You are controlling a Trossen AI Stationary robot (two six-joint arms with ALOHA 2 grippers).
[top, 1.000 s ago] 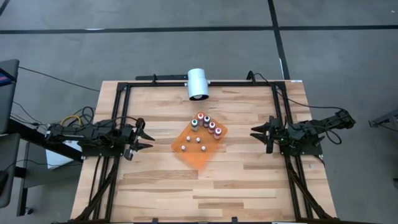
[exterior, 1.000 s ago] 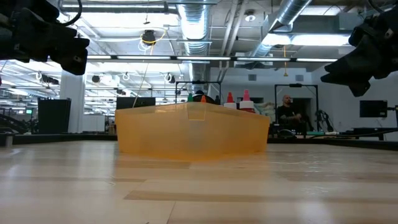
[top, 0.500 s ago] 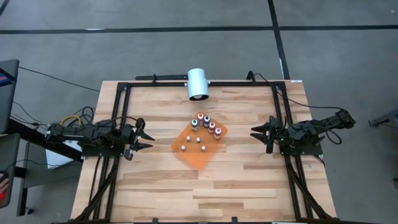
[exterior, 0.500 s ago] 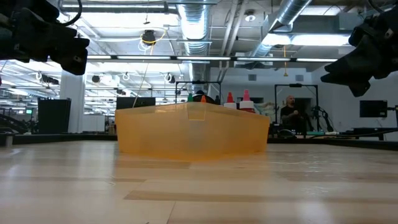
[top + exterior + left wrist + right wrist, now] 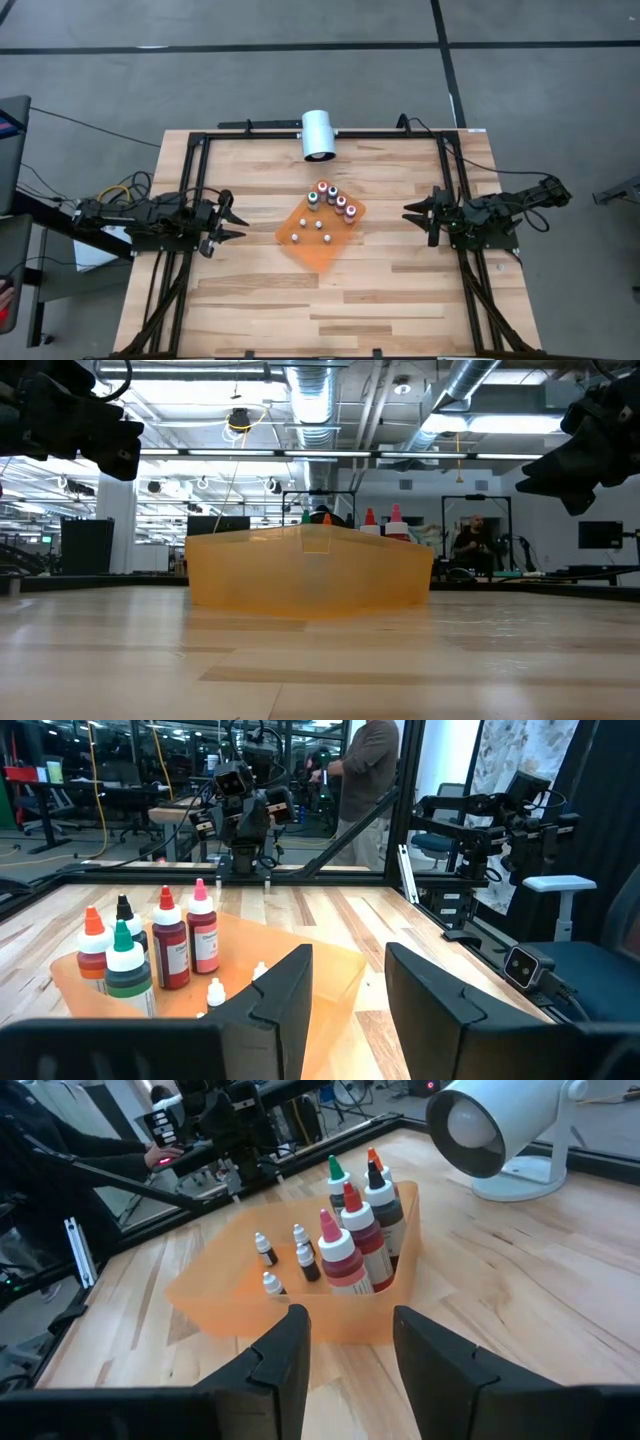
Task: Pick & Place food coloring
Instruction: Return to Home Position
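The food coloring (image 5: pixel 331 198) is a cluster of small bottles with green, orange, dark, red and pink tops, standing upright along the far side of a translucent orange tray (image 5: pixel 318 250) at mid-table. Several tinier white-capped bottles (image 5: pixel 311 230) stand on the tray floor nearer to me. The left wrist view shows the bottles (image 5: pixel 150 950), and the right wrist view shows them (image 5: pixel 352 1230) too. My left gripper (image 5: pixel 234 220) hovers open, left of the tray. My right gripper (image 5: pixel 410 214) hovers open, right of it. Neither touches anything.
A white cylindrical device (image 5: pixel 319 134) stands on the table at the far edge, just beyond the tray. A black frame (image 5: pixel 196 160) runs round the tabletop. Bare wood lies between each gripper and the tray. A person (image 5: pixel 470 545) is in the room behind.
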